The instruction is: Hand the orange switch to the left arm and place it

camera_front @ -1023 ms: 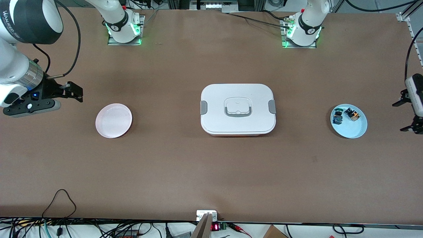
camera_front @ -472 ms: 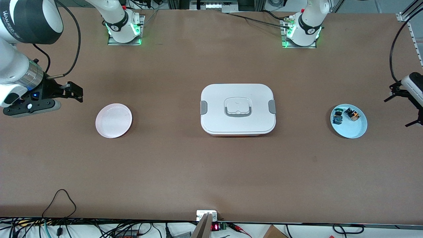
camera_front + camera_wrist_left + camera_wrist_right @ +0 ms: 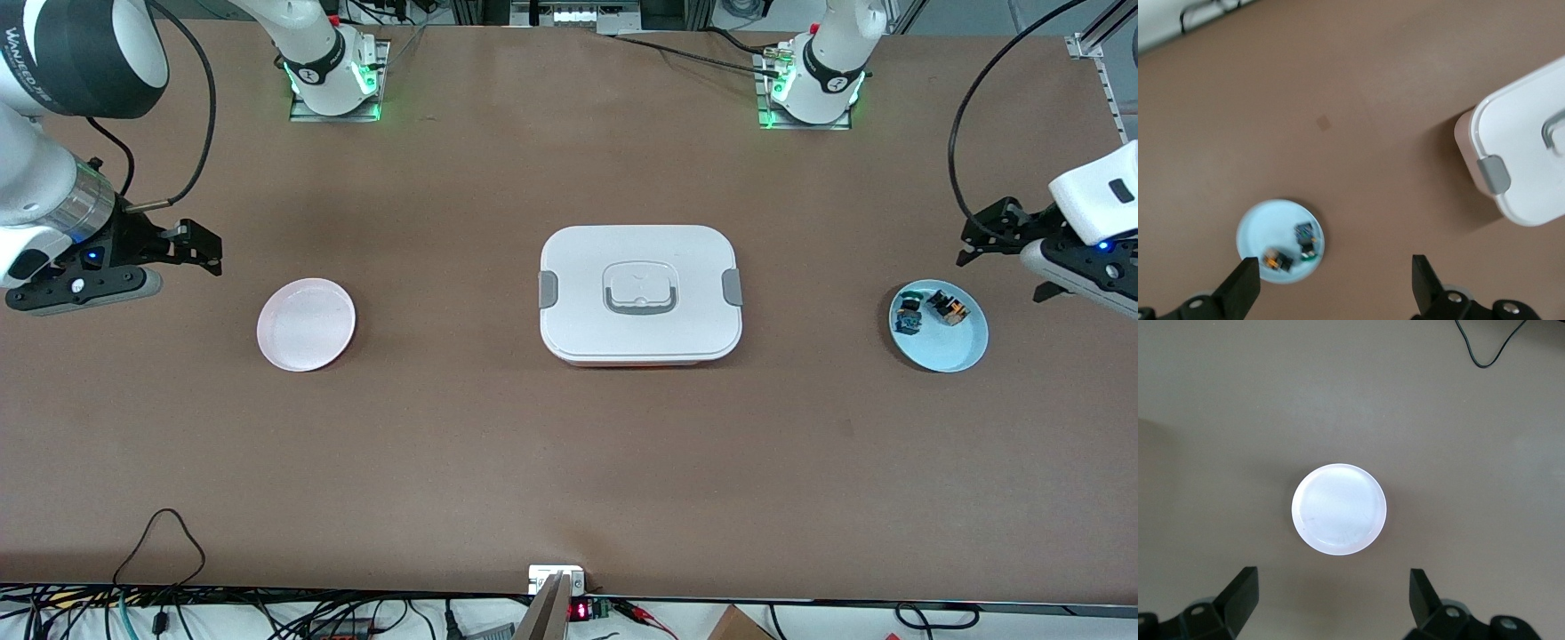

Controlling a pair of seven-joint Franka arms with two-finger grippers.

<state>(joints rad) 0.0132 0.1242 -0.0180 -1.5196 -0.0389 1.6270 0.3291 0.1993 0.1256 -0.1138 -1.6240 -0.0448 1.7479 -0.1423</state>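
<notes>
The orange switch sat on the blue plate at the left arm's end of the worktop, its blue-and-green twin just beside it. The left gripper hung up around the plate's one o'clock, jaws spread wide and empty. The right gripper waited near the pink plate, at its ten o'clock, jaws apart too. With two switches so close, I judged the jaws might nudge or pinch the wrong one. The white box stood mid-worktop between the plates, so a low carry might clip its lid.
</notes>
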